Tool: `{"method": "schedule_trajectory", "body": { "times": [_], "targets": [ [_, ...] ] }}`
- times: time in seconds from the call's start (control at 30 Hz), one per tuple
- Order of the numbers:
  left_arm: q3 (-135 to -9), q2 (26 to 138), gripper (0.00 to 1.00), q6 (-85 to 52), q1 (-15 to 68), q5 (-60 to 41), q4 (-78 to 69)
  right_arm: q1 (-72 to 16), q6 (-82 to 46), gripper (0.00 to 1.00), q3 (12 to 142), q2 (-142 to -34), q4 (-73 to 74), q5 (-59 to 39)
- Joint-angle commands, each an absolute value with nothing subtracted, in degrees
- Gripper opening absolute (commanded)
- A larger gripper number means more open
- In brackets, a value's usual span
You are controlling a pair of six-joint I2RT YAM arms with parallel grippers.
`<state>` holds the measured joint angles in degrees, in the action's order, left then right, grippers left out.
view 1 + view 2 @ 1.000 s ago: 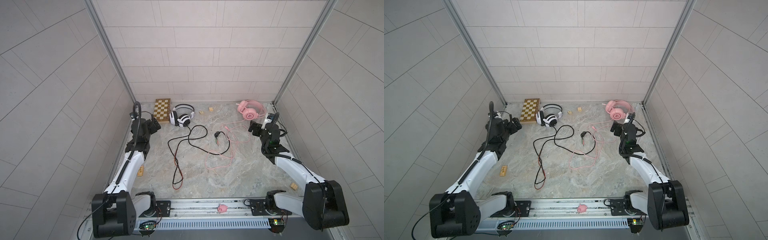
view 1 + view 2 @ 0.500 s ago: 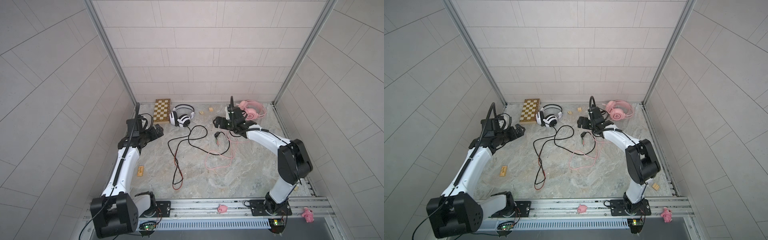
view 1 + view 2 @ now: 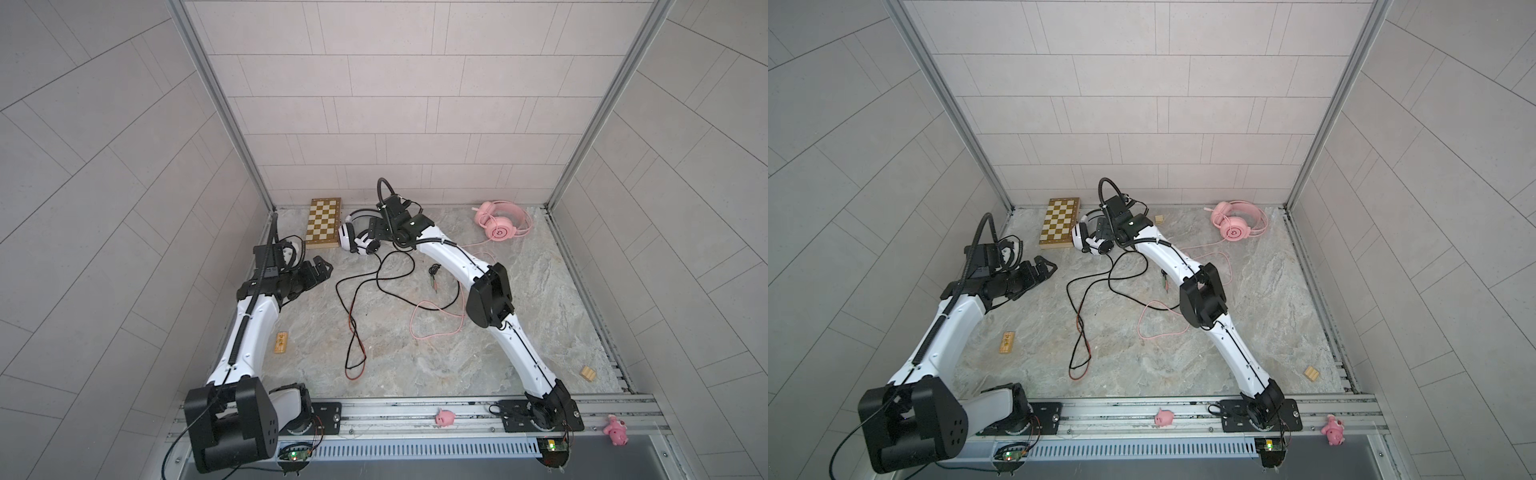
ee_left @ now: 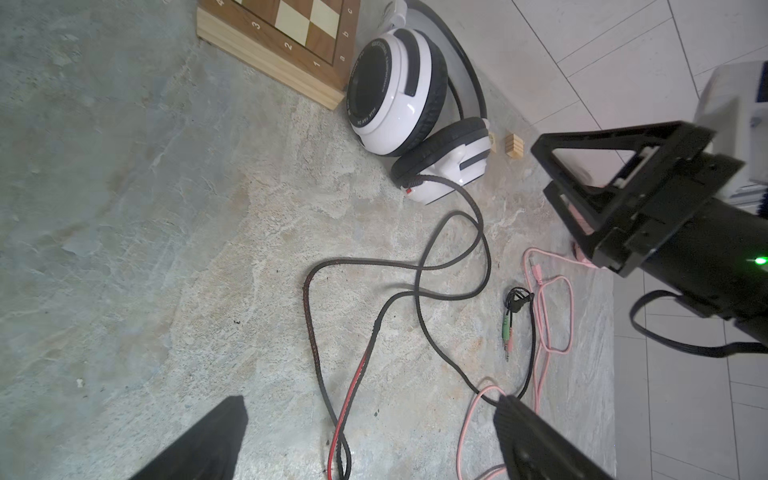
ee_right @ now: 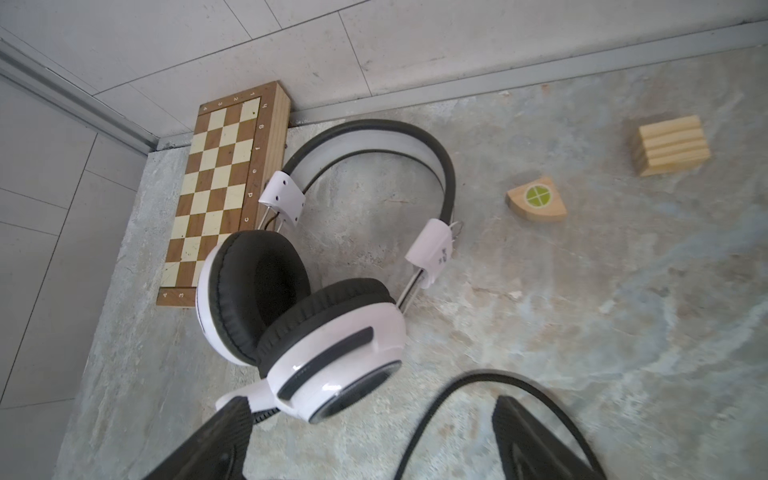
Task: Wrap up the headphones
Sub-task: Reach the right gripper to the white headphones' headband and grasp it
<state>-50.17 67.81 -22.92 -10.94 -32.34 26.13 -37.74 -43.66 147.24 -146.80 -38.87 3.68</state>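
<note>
The white headphones (image 3: pixel 356 236) (image 3: pixel 1090 237) (image 5: pixel 332 332) with black pads lie at the back, beside the chessboard. Their black and red cord (image 3: pixel 353 316) (image 4: pixel 311 332) loops toward the front. My right gripper (image 3: pixel 374 233) (image 3: pixel 1101 232) (image 5: pixel 372 440) hangs just over the lower earcup, open, with only floor and cord between its fingers. The pink headphones (image 3: pixel 500 222) (image 3: pixel 1237 222) sit at the back right, and their pink cord (image 3: pixel 436 328) trails to the middle. My left gripper (image 3: pixel 322 268) (image 3: pixel 1045 266) (image 4: pixel 370 440) is open and empty, left of the cord loops.
A wooden chessboard (image 3: pixel 324 222) lies against the back wall. Small wooden blocks sit to the right of the white headset (image 5: pixel 538 199) (image 5: pixel 669 145), at the left (image 3: pixel 281 343) and at the front right (image 3: pixel 588 372). Two pink pig toys (image 3: pixel 444 417) (image 3: pixel 617 430) rest on the front rail.
My right arm has swung from the right side across to the white headphones, its jaws narrowing slightly. My left arm has lowered and reached a little toward the middle.
</note>
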Motion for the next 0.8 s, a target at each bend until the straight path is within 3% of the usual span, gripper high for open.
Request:
{"method": "schedule_trajectory", "body": {
  "times": [0.0, 0.77],
  "targets": [
    [-49.12, 67.84, 0.99, -24.57, -11.50, -35.41, 24.41, -38.10, -50.19, 0.88, 151.38, -149.47, -44.96, 8.56],
    [-48.44, 70.38, 0.94, -26.90, -11.57, -41.82, 21.71, -39.24, -68.71, 0.88, 152.23, -158.81, -23.00, 13.45]
  ]
}}
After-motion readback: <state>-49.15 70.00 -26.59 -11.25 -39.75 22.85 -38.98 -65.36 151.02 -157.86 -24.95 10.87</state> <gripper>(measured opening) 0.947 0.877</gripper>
